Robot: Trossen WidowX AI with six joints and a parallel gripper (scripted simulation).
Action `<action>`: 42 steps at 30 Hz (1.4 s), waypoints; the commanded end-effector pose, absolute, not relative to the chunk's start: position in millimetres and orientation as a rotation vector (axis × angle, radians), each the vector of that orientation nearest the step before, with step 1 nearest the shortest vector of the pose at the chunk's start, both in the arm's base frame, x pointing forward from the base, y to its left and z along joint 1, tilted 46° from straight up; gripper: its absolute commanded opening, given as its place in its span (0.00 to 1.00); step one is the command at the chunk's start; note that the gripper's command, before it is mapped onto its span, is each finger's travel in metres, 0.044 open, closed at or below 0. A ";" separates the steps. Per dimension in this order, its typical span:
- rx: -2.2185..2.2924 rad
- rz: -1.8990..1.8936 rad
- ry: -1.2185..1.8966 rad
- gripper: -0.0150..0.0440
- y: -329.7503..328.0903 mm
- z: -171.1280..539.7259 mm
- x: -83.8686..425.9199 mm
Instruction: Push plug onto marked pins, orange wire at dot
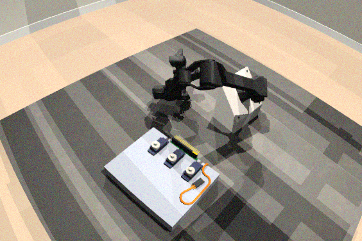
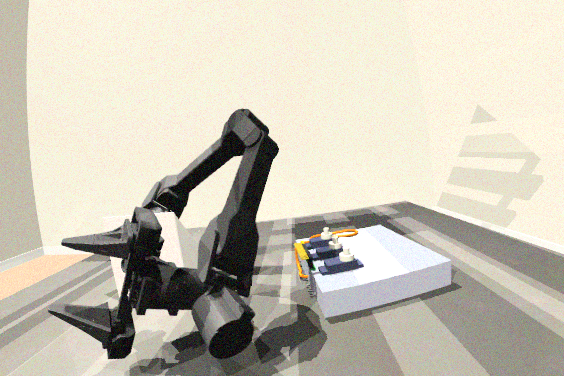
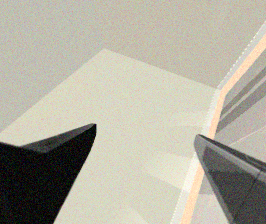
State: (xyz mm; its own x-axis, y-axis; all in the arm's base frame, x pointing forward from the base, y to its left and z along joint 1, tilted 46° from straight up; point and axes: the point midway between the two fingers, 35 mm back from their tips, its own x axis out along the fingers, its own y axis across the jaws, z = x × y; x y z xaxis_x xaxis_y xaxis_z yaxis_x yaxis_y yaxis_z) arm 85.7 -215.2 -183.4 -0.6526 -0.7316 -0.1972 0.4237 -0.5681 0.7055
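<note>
- Pale, bare walls meet a light wood-toned floor, and a dark grey striped mat spreads across it, with the arm and holder on top.
- To the left in the top view, a broad white block-shaped holder lies flat on the mat.
- Three dark blue servos with round cream hubs sit in a slanting row on it: a left one, a middle one, then a right one.
- Above the holder in that view is the black gripper, its fingers spread wide, with nothing between them (the wrist view shows only background there). They point away from the holder.
- Along the holder's arm-side edge runs a black header with thin yellowish pins, a bright yellow patch at its right end.
- Just beside the right servo, a small flat dark grey plug rests on the holder, off the pins.
- An orange lead curves around from the holder's edge to the plug.
- Farther right, the jointed black arm reaches from a white angular base.
</note>
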 end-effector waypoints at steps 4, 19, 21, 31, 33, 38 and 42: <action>0.649 -2.214 -0.852 0.75 -215.4 -182.7 87.5; 0.953 -2.101 -1.242 0.45 -220.8 -166.0 123.1; 1.004 -2.077 -1.304 0.45 -221.4 -163.1 129.2; 1.263 -1.936 -1.610 0.45 -222.7 -147.3 159.7; 1.316 -1.904 -1.670 0.45 -222.7 -143.9 166.0; 1.450 -1.817 -1.815 0.45 -222.0 -134.6 181.6; 1.558 -1.740 -1.930 0.45 -221.2 -126.8 194.3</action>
